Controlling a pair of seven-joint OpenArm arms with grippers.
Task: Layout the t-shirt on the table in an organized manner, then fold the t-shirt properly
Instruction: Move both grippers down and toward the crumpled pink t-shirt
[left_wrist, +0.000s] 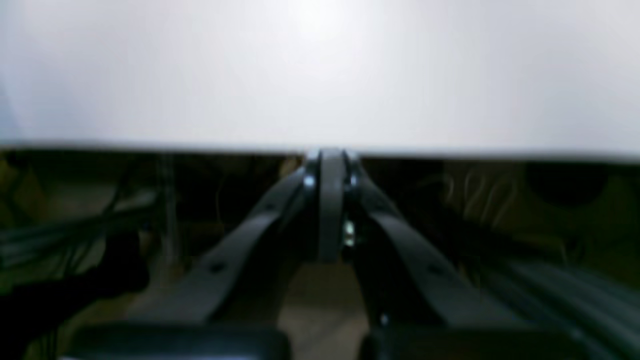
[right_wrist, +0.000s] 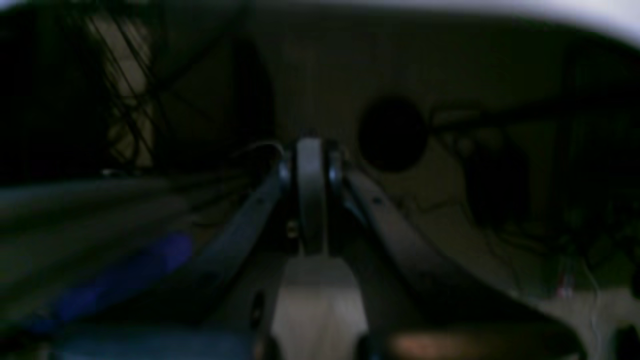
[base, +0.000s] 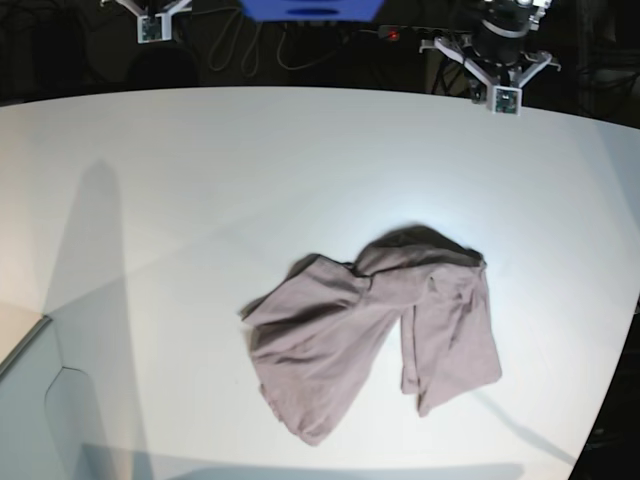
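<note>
White table; crumpled t-shirt, sleeves, neckline hidden.

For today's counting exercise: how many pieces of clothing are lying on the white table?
1. A single t-shirt lies crumpled right of centre on the table, toward its near edge in the base view. Anything beneath its folds would be hidden.

No legible text, labels, brands, numbers or signs in any view. T-shirt: surface as it lies shows plain fabric, no readable print. Table: unmarked white top. Blue object at far edge: no lettering discernible. Both wrist views too blurred and dark to resolve any marking.
</note>
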